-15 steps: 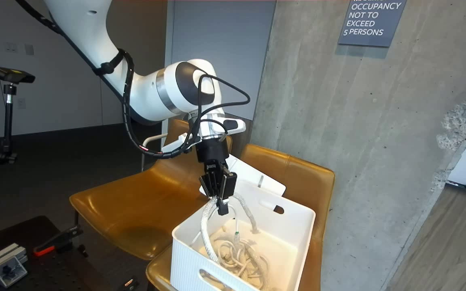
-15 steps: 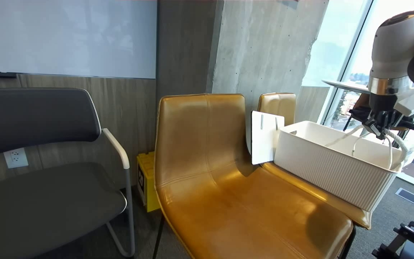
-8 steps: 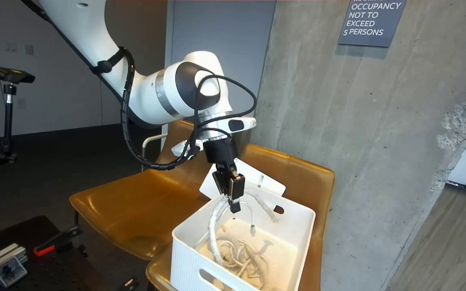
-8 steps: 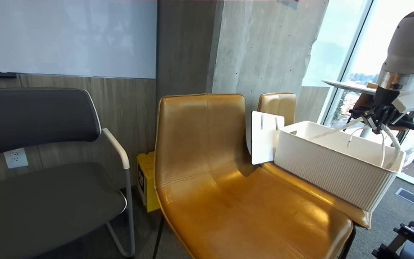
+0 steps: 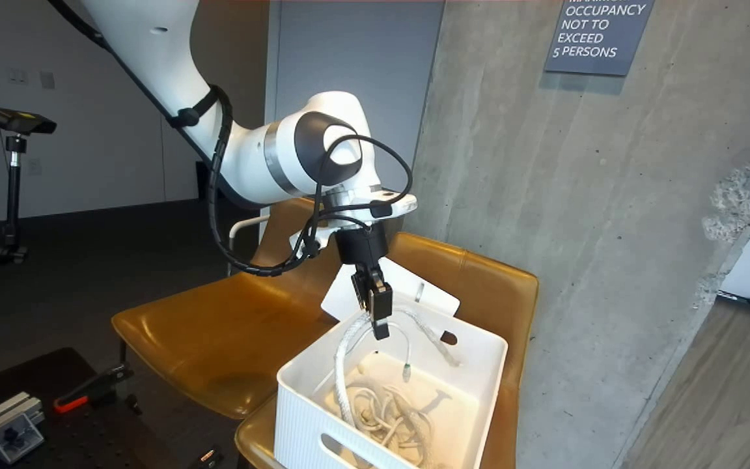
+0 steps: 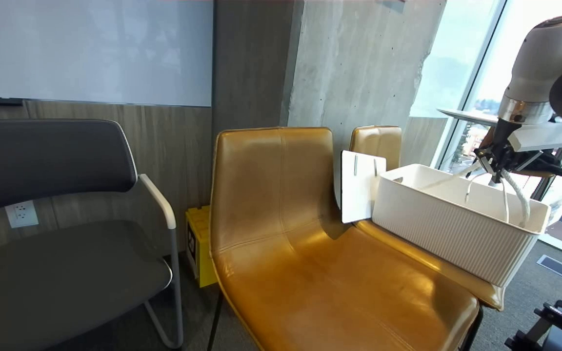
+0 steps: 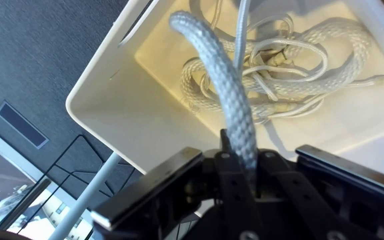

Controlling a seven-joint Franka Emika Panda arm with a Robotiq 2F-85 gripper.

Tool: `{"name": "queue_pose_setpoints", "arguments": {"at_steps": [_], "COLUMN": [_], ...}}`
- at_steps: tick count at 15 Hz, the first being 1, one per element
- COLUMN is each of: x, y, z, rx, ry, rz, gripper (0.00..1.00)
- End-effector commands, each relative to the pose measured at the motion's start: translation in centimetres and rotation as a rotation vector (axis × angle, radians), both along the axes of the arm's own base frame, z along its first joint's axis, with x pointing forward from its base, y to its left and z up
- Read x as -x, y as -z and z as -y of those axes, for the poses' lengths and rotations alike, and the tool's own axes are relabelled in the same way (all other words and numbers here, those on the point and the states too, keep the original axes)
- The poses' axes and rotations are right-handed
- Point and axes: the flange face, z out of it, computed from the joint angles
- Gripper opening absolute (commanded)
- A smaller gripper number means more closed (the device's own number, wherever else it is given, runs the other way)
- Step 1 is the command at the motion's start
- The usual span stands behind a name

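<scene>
A thick white rope (image 7: 225, 83) is held above the bin (image 5: 303, 423), pinched partway along, so that an arch is formed and both sides droop inside. The jaws are drawn nearly together, with only the squeezed rope left between them — something this soft is presumably best kept by a firm squeeze. A thin cord (image 5: 407, 345) with a greenish end is hung beside it; whether it is gripped too or merely draped cannot be told. Below, on the bottom of the bin, a loose heap of tangled cords (image 7: 280, 71) is seen. The bin is set on a tan chair (image 5: 486, 280), presumably so that its open top is raised within reach of the arm (image 5: 258, 163). Just behind it, a white panel (image 6: 361, 190) is stood on edge — probably tucked there out of the way. Alongside, a second tan chair (image 6: 281, 195) is placed.
</scene>
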Motion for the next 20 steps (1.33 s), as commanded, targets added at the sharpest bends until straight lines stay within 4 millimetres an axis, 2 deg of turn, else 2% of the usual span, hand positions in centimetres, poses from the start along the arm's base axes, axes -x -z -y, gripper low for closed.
{"name": "queue_pose_setpoints", "arguments": {"at_steps": [1,4,6,9,11,12,14,15,20], "x": [-3.1,-4.8,-5.3,-4.8,-4.6,-4.7,-4.9,-5.0,-4.9], "y": [0.5,1.6,2.2,2.1,1.1,2.7,2.1,2.0,1.9], "z": [-0.8,-1.3,-1.2,-1.9,-3.8,-2.2,-3.4,-3.7,-3.7], "rx": [-0.031,-0.056,-0.075,-0.099,-0.123,-0.093,-0.101,-0.102,-0.103], "ry": [0.054,0.076,0.087,0.077,0.020,0.055,0.028,0.023,0.021], "rz": [0.025,0.023,0.011,-0.041,-0.056,-0.042,-0.046,-0.047,-0.051], "gripper": [0.01,0.01,0.33,0.54,0.68,0.50,0.65,0.68,0.68]}}
